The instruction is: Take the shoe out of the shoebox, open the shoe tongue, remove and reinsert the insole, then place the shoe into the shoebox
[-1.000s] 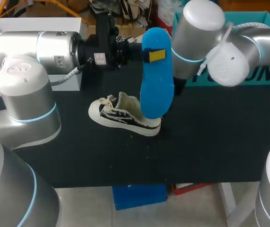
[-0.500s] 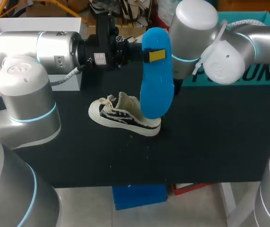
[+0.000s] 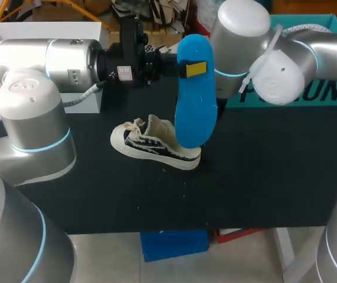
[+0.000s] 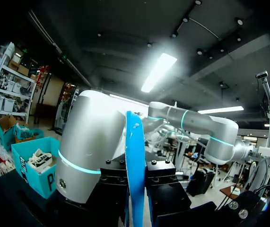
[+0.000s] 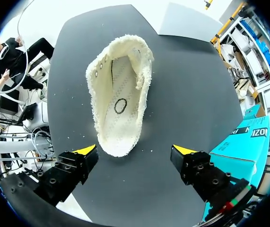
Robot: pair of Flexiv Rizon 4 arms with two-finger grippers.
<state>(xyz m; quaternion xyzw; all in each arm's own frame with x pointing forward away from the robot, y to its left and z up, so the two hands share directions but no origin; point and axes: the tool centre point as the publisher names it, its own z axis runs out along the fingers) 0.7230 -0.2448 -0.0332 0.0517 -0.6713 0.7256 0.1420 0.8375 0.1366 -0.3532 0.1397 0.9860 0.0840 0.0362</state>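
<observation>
Looks like a robotics lab or test workshop, not a home. Told by two big grey machine arms, left arm (image 3: 32, 118) and right arm (image 3: 286, 65), set at either side of a plain black table (image 3: 274, 177). Laid out as a test bench: one small shoe (image 3: 153, 144) near the middle, a blue insole (image 3: 195, 94) held up above it, a white box (image 3: 44, 29) at the far left, a teal box (image 3: 327, 94) at the far right.

Large dark letters cross the teal shoebox (image 3: 333, 94) at two o'clock of the shoe (image 3: 153, 144), partly hidden by the right arm (image 3: 286, 59). A white sticker (image 3: 124, 73) on the left wrist (image 3: 134, 41), at eleven o'clock, is illegibly small.
</observation>
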